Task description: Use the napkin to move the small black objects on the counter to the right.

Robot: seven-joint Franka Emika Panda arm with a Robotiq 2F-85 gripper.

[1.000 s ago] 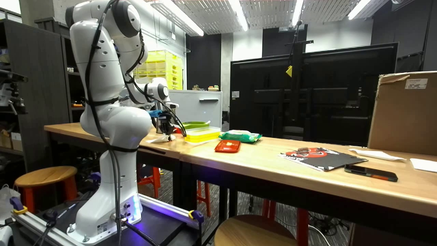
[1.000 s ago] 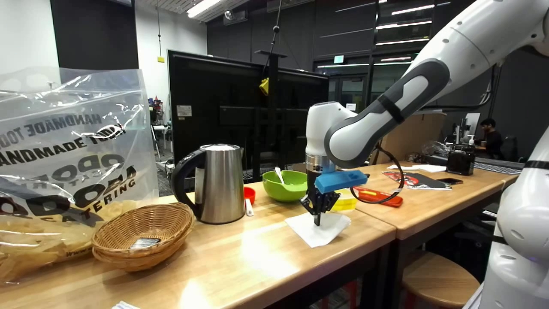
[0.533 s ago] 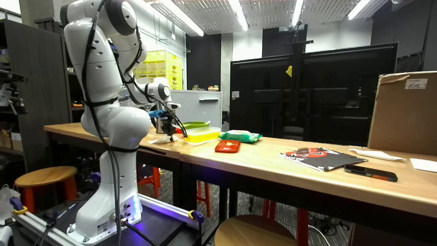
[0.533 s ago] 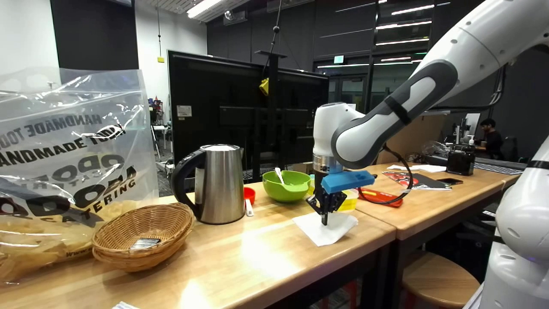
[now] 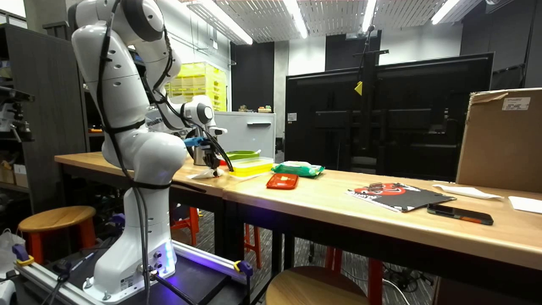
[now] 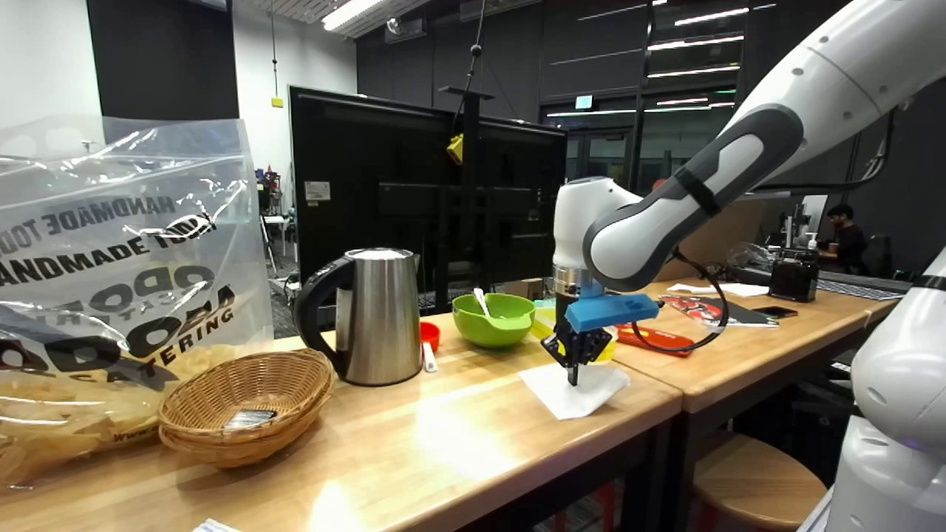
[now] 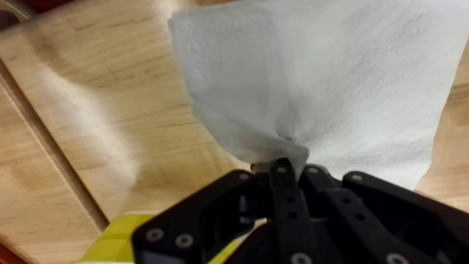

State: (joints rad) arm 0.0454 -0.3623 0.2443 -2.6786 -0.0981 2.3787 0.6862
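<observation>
A white napkin (image 6: pixel 558 395) lies on the wooden counter (image 6: pixel 369 443); it also shows in an exterior view (image 5: pixel 204 174). In the wrist view the napkin (image 7: pixel 329 73) spreads out ahead of the fingers, with a pinched fold between them. My gripper (image 7: pixel 299 170) is shut on this fold, pointing down close to the counter. The gripper also shows in both exterior views (image 5: pixel 215 171) (image 6: pixel 573 378). I cannot make out any small black objects; they are hidden, perhaps under the napkin, or out of view.
A yellow box (image 5: pixel 252 168) stands close to the gripper. A green bowl (image 6: pixel 494 321), a red cup (image 6: pixel 430 336), a steel kettle (image 6: pixel 380 318) and a wicker basket (image 6: pixel 247 403) stand on the counter. A red case (image 5: pixel 283 181) and a green packet (image 5: pixel 298 169) lie beyond the seam.
My gripper and the napkin have slid along the counter, to the right in both exterior views, towards the counter seam. The other objects stay in place.
</observation>
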